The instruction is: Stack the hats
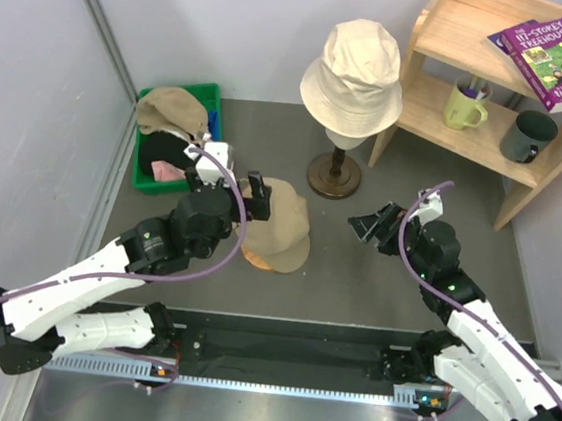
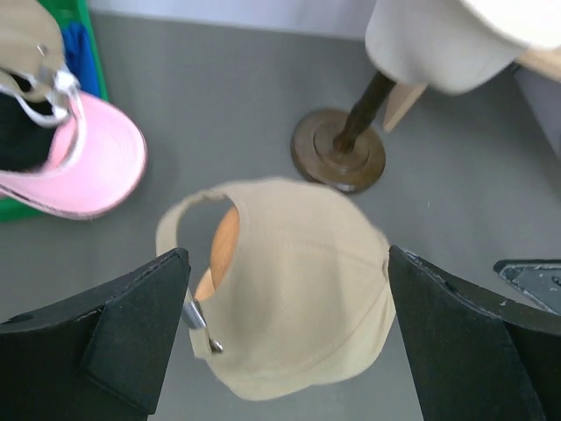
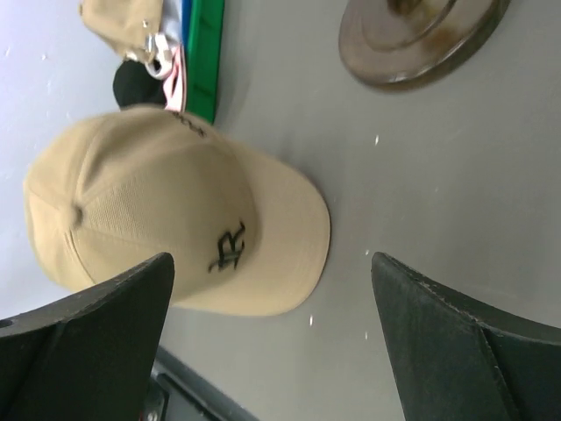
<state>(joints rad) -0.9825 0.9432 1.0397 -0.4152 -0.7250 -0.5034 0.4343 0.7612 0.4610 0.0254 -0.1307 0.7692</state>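
Tan cap (image 1: 277, 232) only, parked mid-bench (image 1: 354, 279) over wooden stand (image 2: 223, 246). Hovering above it with left pincer (image 1: 231, 180) spread wide; right pincer (image 1: 378, 221) gaping too, empty, off beside. Left to stack: bucket hat (image 1: 354, 67) on head form (image 1: 344, 137), caps (image 1: 171, 110) in bin (image 1: 185, 90).

At two o'clock in the top view, a purple book (image 1: 561, 61) on the wooden shelf (image 1: 451, 32) reads "117-STOREY TREEHOUSE" (its smaller print is illegible). The tan cap (image 3: 158, 210) bears a dark stitched monogram (image 3: 226, 248), possibly an R, too tangled to read surely.
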